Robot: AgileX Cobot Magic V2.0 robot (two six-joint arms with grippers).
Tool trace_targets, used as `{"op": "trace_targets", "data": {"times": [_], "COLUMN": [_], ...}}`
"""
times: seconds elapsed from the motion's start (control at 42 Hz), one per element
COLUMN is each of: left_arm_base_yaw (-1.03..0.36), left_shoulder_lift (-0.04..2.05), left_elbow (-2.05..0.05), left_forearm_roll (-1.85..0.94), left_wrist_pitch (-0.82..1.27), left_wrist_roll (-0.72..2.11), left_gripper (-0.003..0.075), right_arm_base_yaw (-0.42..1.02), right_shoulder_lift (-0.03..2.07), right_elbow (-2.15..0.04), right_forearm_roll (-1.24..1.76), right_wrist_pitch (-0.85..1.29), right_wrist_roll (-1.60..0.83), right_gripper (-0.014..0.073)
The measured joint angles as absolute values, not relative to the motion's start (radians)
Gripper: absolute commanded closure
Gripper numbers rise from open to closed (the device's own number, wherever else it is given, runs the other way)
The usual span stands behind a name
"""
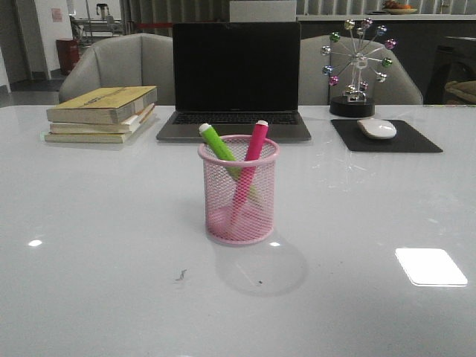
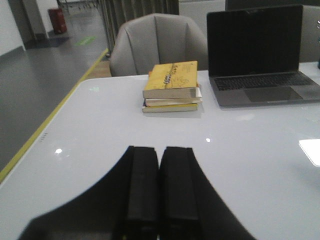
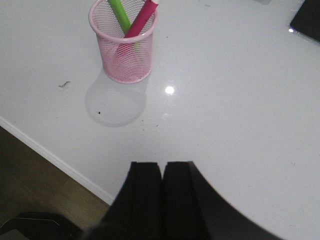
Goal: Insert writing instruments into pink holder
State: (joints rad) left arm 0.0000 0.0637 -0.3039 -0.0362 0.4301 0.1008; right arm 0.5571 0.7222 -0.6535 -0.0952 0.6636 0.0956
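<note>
We see left gripper (image 2: 159, 190) closed, empty, over bare table (image 1: 89, 260) near books (image 1: 100, 111). Green marker (image 1: 218, 145) and pink marker (image 1: 255, 145) lean crossed inside pink holder (image 1: 238, 216), mid-table. Right gripper (image 3: 162, 192) closed, empty. Risk we judge: arm sweep clips light holder, tips it.

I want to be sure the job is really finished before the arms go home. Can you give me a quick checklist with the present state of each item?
1. Green marker inside the pink holder: ok, leaning on the rim.
2. Pink marker inside the holder: ok, crossing the green one.
3. Holder upright on the table: ok.
4. Left end effector shut and holding nothing: ok.
5. Right end effector shut, holding nothing, apart from the holder: ok.
6. Other markers lying loose: none visible.
</note>
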Motion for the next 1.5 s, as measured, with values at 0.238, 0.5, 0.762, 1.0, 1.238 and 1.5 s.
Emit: {"op": "trace_targets", "data": {"times": [0.238, 0.5, 0.762, 1.0, 1.238, 1.5], "left_arm_base_yaw": [0.034, -0.022, -0.031, -0.035, -0.036, -0.036], "left_shoulder_lift": [-0.005, -0.005, -0.005, -0.005, -0.005, -0.005], "left_elbow": [-0.137, 0.006, 0.006, 0.006, 0.006, 0.006], "left_forearm_roll": [-0.051, -0.057, 0.008, 0.01, 0.01, 0.01], "left_wrist_pitch": [0.325, 0.083, 0.01, 0.01, 0.01, 0.01], "left_wrist_roll": [0.101, 0.097, 0.0, -0.005, -0.005, -0.009], "left_gripper": [0.0629, 0.0629, 0.0629, 0.0629, 0.0629, 0.0629], "right_arm_base_yaw": [0.557, 0.557, 0.557, 0.557, 0.557, 0.557], "right_shoulder_lift": [0.722, 0.722, 0.722, 0.722, 0.722, 0.722], "right_elbow": [-0.652, -0.652, -0.652, -0.652, -0.652, -0.652], "right_forearm_roll": [-0.095, -0.095, -0.095, -0.095, -0.095, -0.095], "right_wrist_pitch": [0.664, 0.666, 0.67, 0.674, 0.675, 0.675], "right_wrist_roll": [0.096, 0.096, 0.096, 0.096, 0.096, 0.096], "right_gripper": [0.0537, 0.0537, 0.0537, 0.0537, 0.0537, 0.0537]}}
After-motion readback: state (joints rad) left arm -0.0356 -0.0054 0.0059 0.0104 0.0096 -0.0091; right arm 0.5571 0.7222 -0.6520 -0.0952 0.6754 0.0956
